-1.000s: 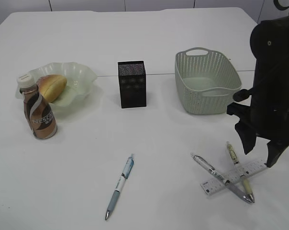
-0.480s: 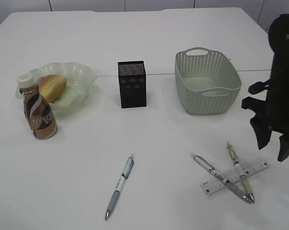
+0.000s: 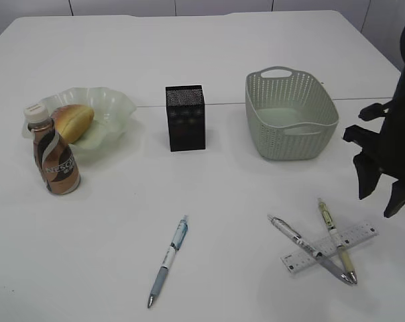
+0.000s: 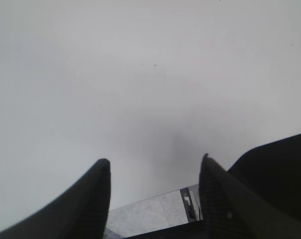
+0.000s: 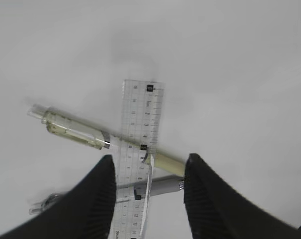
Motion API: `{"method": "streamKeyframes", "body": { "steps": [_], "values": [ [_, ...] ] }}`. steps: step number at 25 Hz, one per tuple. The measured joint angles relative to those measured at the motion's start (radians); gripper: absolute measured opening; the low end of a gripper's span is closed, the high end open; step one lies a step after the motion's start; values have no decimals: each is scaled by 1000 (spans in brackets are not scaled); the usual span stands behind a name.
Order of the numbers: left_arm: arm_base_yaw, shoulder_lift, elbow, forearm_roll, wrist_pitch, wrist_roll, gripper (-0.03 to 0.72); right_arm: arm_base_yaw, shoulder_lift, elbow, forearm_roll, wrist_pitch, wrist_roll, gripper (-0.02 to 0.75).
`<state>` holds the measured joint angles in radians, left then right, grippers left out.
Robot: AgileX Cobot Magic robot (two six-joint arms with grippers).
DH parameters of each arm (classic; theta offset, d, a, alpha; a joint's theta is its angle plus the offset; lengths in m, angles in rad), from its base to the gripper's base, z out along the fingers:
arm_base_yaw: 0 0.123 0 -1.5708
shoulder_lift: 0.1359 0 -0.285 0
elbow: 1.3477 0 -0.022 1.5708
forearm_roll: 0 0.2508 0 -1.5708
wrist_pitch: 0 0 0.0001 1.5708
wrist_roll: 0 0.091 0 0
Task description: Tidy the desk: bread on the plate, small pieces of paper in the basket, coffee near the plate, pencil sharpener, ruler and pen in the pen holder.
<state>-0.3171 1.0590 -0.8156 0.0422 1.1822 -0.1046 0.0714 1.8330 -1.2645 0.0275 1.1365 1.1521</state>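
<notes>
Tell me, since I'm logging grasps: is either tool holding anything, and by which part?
Nothing is held. The right tool hangs open above the ruler and crossed pens, touching neither. The left tool is open over bare desk.

Little here lies outside the job. Behind the desk (image 3: pixel 209 54), along its far edge, runs a band of pale panels (image 3: pixel 122 6) split by thin dark upright seams. In the left wrist view, beyond the desk's near edge, a strip of grey tiled floor (image 4: pixel 145 216) shows, with one small dark item on it, too blurred to name.
</notes>
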Motion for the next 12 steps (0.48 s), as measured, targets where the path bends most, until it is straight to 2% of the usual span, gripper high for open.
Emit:
{"method": "streamKeyframes", "body": {
  "steps": [7, 12],
  "values": [
    [0, 0, 0, 2, 0, 0, 416, 0, 0, 0, -35, 48, -1, 333],
    [0, 0, 0, 2, 0, 0, 416, 0, 0, 0, -108, 60, -1, 333]
  ]
}}
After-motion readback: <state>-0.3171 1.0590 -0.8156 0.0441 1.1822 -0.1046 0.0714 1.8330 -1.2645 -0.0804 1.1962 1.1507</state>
